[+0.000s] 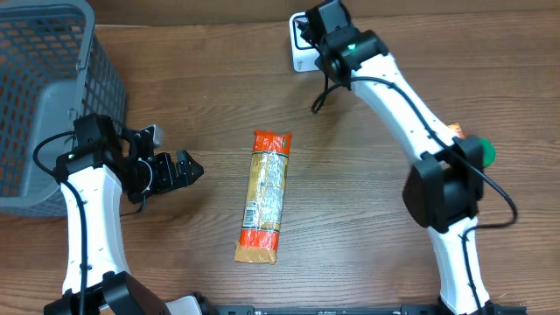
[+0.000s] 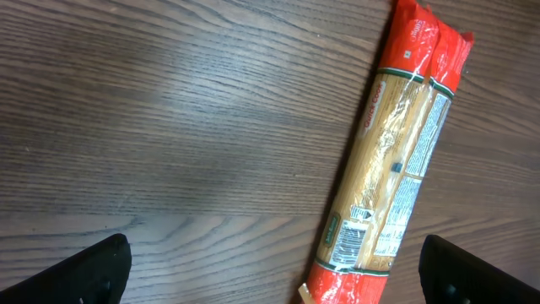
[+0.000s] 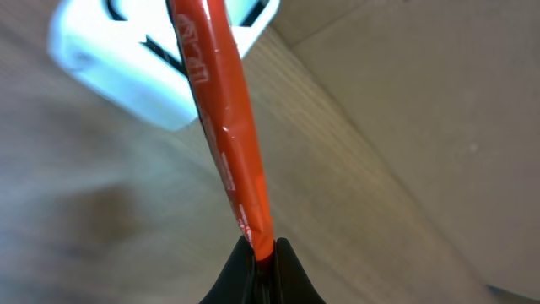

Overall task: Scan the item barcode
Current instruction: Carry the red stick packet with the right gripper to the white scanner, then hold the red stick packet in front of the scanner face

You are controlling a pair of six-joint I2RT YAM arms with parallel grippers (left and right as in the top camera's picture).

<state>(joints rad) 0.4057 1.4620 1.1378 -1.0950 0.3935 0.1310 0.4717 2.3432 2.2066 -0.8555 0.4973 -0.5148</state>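
The item, a long clear pasta packet with orange-red ends (image 1: 265, 196), lies flat mid-table, its barcode label (image 2: 350, 241) facing up near the end closest to the table's front edge. My left gripper (image 1: 191, 168) hovers just left of the packet, open wide. In the left wrist view the packet (image 2: 396, 160) runs diagonally between the spread fingertips (image 2: 93, 270). My right gripper (image 3: 263, 249) is at the far edge, shut on a thin orange strip (image 3: 228, 127) that leads to the white scanner (image 3: 126, 76), which the overhead view shows at the back (image 1: 302, 52).
A grey mesh basket (image 1: 52, 96) stands at the far left behind the left arm. A black cable (image 1: 322, 94) runs along the right arm. A green and orange object (image 1: 479, 149) sits at the right, partly behind the right arm.
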